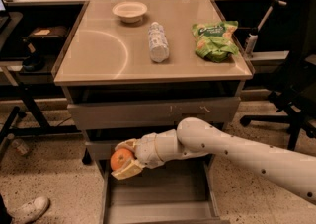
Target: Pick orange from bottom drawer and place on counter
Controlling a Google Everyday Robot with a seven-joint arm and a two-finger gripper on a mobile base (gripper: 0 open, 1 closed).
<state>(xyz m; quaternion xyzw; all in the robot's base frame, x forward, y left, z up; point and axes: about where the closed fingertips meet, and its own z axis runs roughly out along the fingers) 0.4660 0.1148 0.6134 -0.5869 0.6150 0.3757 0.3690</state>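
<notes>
Cream two-finger pincer [123, 158] at lower centre-left, low in front of the grey cabinet, closed around small round smooth orange fruit [120, 159]; one finger over the fruit, one under it, both touching the skin

Orange fruit held in the air, off the drawer floor, above the left rear part of the pulled-out deep grey metal bottom drawer [163, 193], just before the left end of the middle grey drawer front [98, 149]

Well below the broad beige-grey glossy bench [98, 55], not on it

White jointed robot arm [237, 149] reaching in from the right edge, running leftwards across the open drawer to the pincer

Bottom drawer open, flat grey floor showing, low sides to left and right

Top grey drawer front [153, 112] directly beneath the bench edge

On the bench: shallow cream round bowl [129, 11] at the rear, clear plastic bottle with white label [158, 43] lying on its side near the middle, crumpled green snack bag [215, 40] towards the right; all three apart from each other

Faint curved arc mark [121, 50] on the left half of the bench

Black office chair [296, 94] on the right, white shoe [29, 208] at the bottom-left corner on speckled floor
</notes>
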